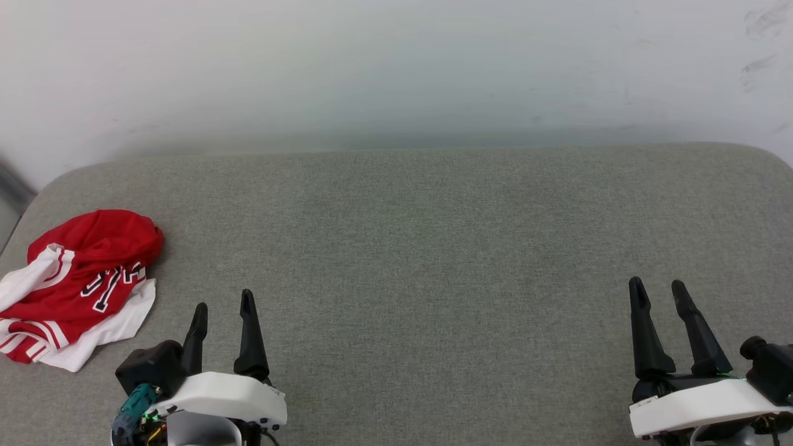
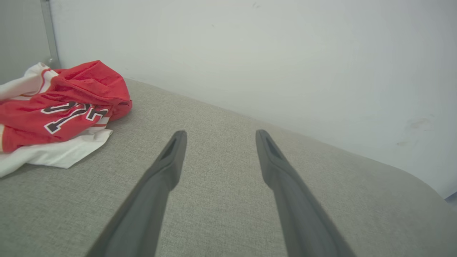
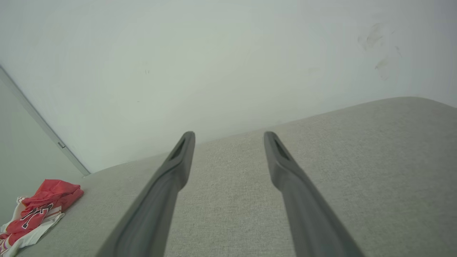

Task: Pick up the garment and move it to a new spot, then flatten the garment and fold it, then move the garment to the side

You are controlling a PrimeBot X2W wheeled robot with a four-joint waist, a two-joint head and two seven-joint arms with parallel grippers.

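The garment (image 1: 83,279) is a crumpled red shirt with white sleeves and black-outlined white lettering, heaped at the far left of the grey cushioned surface (image 1: 421,248). My left gripper (image 1: 223,300) hovers open a short way to its right, touching nothing. In the left wrist view the garment (image 2: 60,110) lies left of the open left gripper (image 2: 218,132). My right gripper (image 1: 658,285) stands open at the lower right, far from the shirt. The right wrist view has the right gripper (image 3: 228,134) open and the garment (image 3: 39,208) small at the lower left.
A pale wall (image 1: 396,68) rises right behind the cushioned surface. The surface's rounded left edge runs just past the shirt, with a dark strip (image 1: 9,179) beyond it. Bare grey fabric stretches between the two grippers.
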